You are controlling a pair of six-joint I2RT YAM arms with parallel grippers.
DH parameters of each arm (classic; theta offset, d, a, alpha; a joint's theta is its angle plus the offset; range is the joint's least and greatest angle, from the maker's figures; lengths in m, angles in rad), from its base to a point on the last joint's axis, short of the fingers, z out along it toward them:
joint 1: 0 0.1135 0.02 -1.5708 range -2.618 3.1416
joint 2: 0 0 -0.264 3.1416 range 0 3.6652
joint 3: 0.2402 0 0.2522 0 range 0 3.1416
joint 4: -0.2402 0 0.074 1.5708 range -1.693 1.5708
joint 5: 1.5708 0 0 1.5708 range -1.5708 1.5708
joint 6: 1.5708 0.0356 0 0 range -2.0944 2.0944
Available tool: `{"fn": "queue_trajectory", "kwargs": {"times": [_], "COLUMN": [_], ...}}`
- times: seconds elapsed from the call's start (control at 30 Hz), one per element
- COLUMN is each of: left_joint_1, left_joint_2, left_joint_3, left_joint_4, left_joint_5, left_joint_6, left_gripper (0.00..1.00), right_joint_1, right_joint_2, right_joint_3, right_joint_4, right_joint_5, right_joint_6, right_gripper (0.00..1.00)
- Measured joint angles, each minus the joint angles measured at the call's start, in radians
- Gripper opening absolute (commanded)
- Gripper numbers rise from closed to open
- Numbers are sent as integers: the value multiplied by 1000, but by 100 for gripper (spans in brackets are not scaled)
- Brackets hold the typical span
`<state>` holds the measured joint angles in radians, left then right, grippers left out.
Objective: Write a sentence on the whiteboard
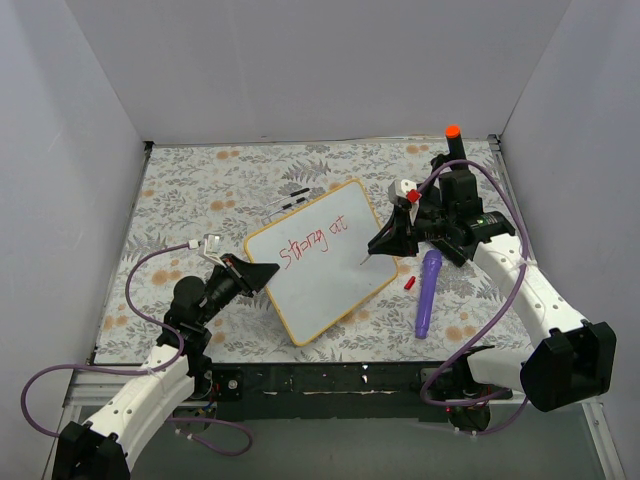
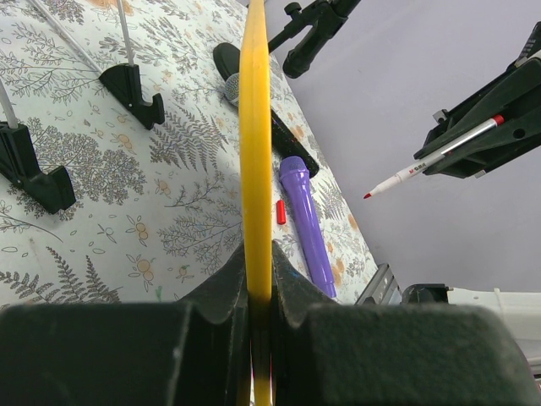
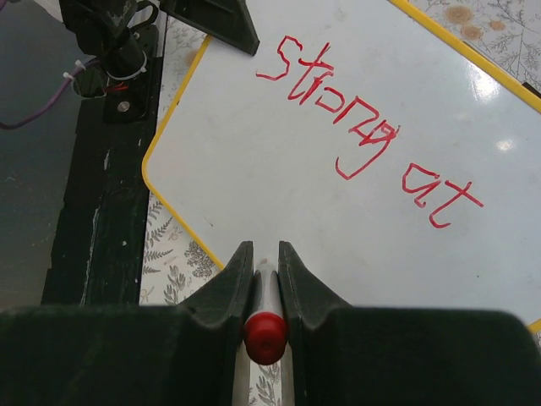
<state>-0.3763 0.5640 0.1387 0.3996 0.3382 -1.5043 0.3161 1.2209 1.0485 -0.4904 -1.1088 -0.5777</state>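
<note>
The whiteboard [image 1: 325, 260] was held up at an angle above the middle of the fern-patterned table [image 1: 200, 180]. At its left corner the left gripper [image 1: 262, 272] had its fingers clamped tight on the thin yellow frame. Across the board ran the sentence [image 1: 312, 240] in red marker, reading only "Strong at". At the board's right edge the right gripper [image 1: 385, 243] was closed around a red marker [image 2: 431, 161], whose tip pointed down at the white surface and looked clear of it. Further right, a small red cap [image 1: 409, 283] lay on the table just beside a purple cylinder [image 1: 428, 293].
</note>
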Motion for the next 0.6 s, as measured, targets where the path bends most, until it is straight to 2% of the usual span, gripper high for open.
{"fn": "queue_trajectory", "kwargs": {"times": [0.6], "left_joint_1": [0], "left_joint_2": [4], "left_joint_3": [0], "left_joint_4": [0], "left_joint_5": [2], "left_joint_6": [-4], "left_gripper": [0], "right_joint_1": [0], "right_joint_2": [1], "right_joint_3": [-16], "right_joint_4": [23], "right_joint_5": [-19], "right_joint_6": [25], "right_gripper": [1]}}
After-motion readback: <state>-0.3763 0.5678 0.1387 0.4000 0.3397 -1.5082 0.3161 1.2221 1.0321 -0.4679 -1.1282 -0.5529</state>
